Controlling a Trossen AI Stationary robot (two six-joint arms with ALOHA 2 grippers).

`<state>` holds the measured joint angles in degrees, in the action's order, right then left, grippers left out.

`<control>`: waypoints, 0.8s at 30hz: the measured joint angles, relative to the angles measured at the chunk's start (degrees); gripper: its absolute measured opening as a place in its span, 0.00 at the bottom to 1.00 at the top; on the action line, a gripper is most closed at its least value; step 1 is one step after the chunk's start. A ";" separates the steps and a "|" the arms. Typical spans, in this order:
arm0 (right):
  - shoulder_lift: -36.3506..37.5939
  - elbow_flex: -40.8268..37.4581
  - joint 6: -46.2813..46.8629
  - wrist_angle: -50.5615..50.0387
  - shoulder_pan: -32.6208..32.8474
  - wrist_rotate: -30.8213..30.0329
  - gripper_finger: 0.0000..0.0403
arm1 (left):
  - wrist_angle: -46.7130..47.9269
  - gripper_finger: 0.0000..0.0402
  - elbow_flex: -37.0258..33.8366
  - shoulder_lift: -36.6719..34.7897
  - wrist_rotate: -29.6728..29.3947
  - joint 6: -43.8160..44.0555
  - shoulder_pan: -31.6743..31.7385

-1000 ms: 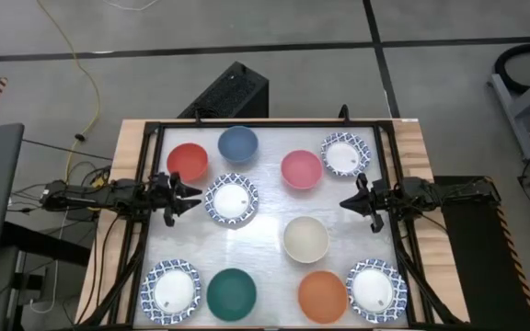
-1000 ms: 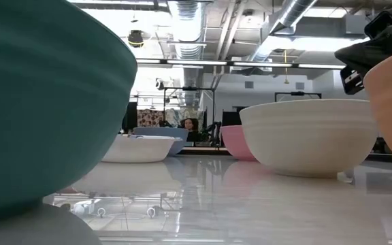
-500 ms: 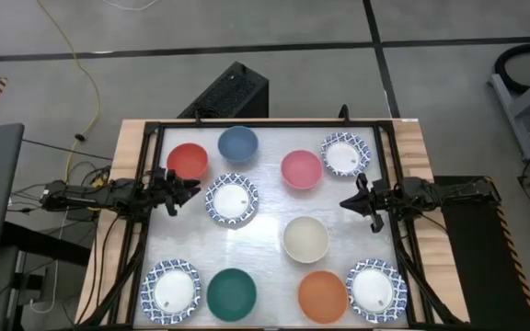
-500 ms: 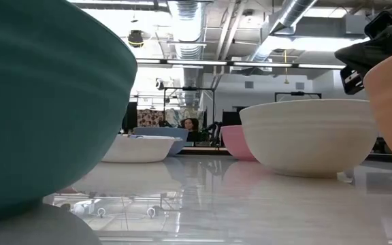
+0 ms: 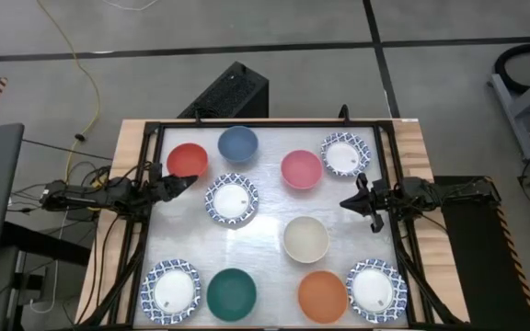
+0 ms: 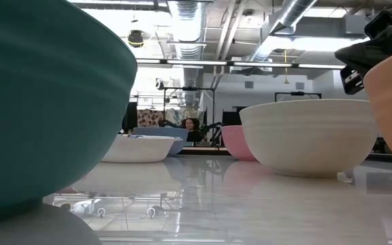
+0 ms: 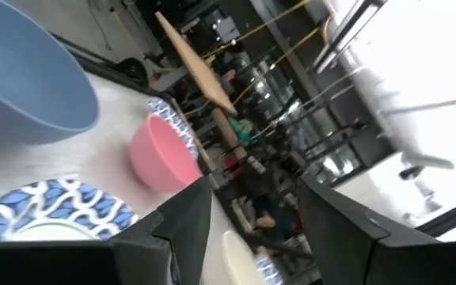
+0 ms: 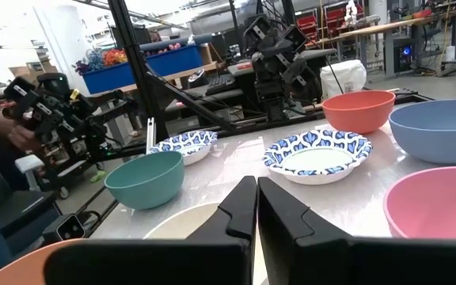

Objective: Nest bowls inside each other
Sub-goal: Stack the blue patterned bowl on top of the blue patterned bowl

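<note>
White, glossy surface [image 5: 265, 216] carries ten bowls, every one sitting singly with nothing inside it; none is nested. Taking the cream bowl [image 5: 305, 238] as the landmark: the pink bowl [image 5: 301, 169] lies just beyond it toward the far edge, with a blue-patterned bowl [image 5: 344, 154] beside that at the far right corner. The orange bowl [image 5: 322, 296] sits on its near side, flanked by another patterned bowl [image 5: 375, 289] at the near right corner. To its left stands a third patterned bowl [image 5: 231, 199]; farther left and back are the blue bowl [image 5: 237, 143] and red bowl [image 5: 187, 161]. The green bowl [image 5: 231, 293] and the fourth patterned bowl [image 5: 171, 291] lie to its near left.

Left pincer [image 5: 178, 184] hovers just beside the red bowl, fingers spread, empty. Right pincer [image 5: 349, 203] waits right of the cream bowl, pressed together, empty.
</note>
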<state>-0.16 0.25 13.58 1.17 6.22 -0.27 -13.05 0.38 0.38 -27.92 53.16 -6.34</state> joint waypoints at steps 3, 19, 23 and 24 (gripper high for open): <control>0.00 0.00 -0.02 1.62 0.05 0.13 0.09 | -1.05 0.44 1.22 -0.01 0.90 0.22 0.01; 0.00 0.00 33.14 5.55 0.13 0.34 0.09 | 17.11 0.44 33.39 21.43 14.58 -7.23 -0.05; 0.00 0.00 34.41 4.90 0.10 0.34 0.09 | 36.52 0.44 46.87 32.39 23.74 -5.82 -0.05; 0.00 0.00 34.66 4.66 0.10 0.34 0.09 | 41.17 0.44 50.18 35.33 25.88 -5.80 -0.05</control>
<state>-0.16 0.25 48.24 5.83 6.33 0.08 28.12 50.56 35.72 -2.04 47.35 -6.39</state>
